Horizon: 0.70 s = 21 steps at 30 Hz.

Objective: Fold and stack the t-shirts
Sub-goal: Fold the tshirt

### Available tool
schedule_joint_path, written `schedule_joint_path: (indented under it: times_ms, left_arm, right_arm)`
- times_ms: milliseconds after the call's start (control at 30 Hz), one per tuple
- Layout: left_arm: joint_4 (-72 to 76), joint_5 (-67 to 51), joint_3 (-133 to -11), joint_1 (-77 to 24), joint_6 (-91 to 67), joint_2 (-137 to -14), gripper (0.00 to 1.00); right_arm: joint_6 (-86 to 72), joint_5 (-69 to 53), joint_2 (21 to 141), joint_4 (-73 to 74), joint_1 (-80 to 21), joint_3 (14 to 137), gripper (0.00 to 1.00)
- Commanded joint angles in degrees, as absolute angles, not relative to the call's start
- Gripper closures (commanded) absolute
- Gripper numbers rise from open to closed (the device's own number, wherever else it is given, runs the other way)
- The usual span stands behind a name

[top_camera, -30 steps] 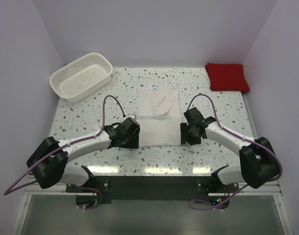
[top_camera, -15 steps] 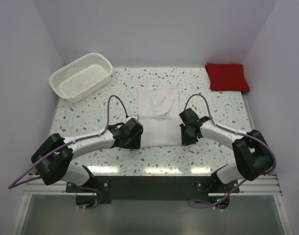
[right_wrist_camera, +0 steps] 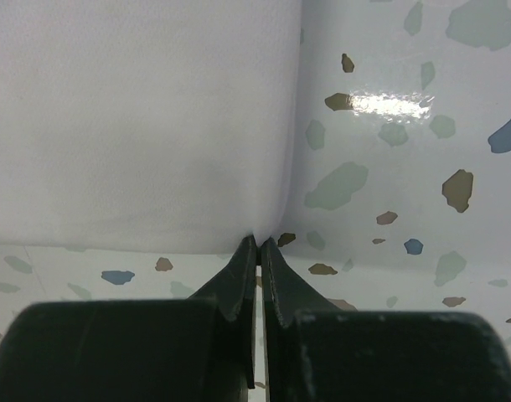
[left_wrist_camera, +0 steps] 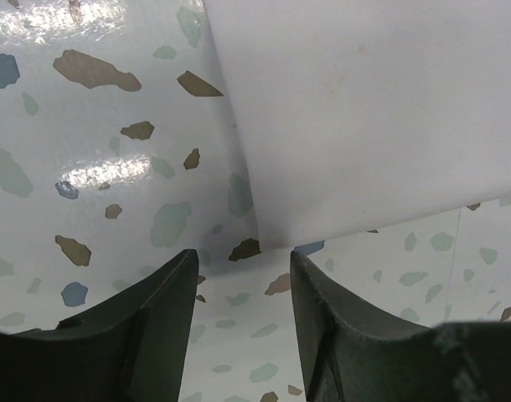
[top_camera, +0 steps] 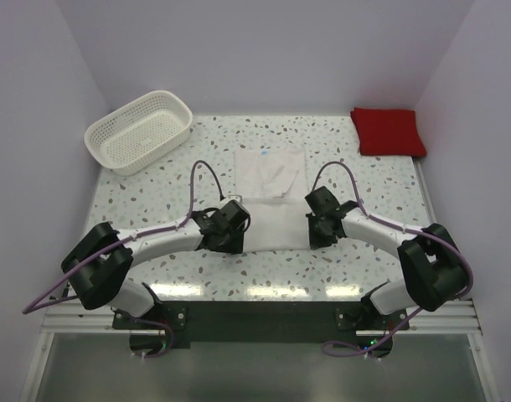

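Your white t-shirt (top_camera: 272,209) lay flat in the middle of the speckled terrazzo table (top_camera: 155,188). Its far part was folded over into a smaller, creased rectangle, and its near part was a smooth, wider panel. Your left gripper (left_wrist_camera: 243,268) sat low over the table at the near left corner of that panel. Its jaws were spread apart with the corner of the cloth just ahead of the gap, and neither finger held anything. Your right gripper (right_wrist_camera: 259,244) was at the near right corner. Its two fingers were clenched to a thin slit, with the tips meeting right at the cloth's corner, so it looked pinched on the white t-shirt there. From above, both arms reached inward from the near edge, one on each side of the shirt. Your red t-shirt (top_camera: 388,132) rested as a folded square in the far right corner of the table, well apart from both grippers. The white lattice basket (top_camera: 138,134) stood in the far left corner.
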State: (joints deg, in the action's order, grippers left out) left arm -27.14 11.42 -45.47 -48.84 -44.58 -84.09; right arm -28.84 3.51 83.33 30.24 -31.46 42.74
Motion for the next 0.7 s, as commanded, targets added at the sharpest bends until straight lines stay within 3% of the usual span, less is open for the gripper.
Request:
schedule_joint_path:
  times_ms: [0,667]
  left_arm:
    - [-27.86,13.18,-48.43,-49.48,-45.88,-85.69,0.48]
    - [-28.12,12.92,-49.92,-51.59,-47.11,-94.04,0.60]
  right_arm:
    - [-28.30,3.78,84.11,29.71,-32.08,39.99,1.00]
    - [-26.90,4.04,83.76,29.27,-32.26,38.23,1.00]
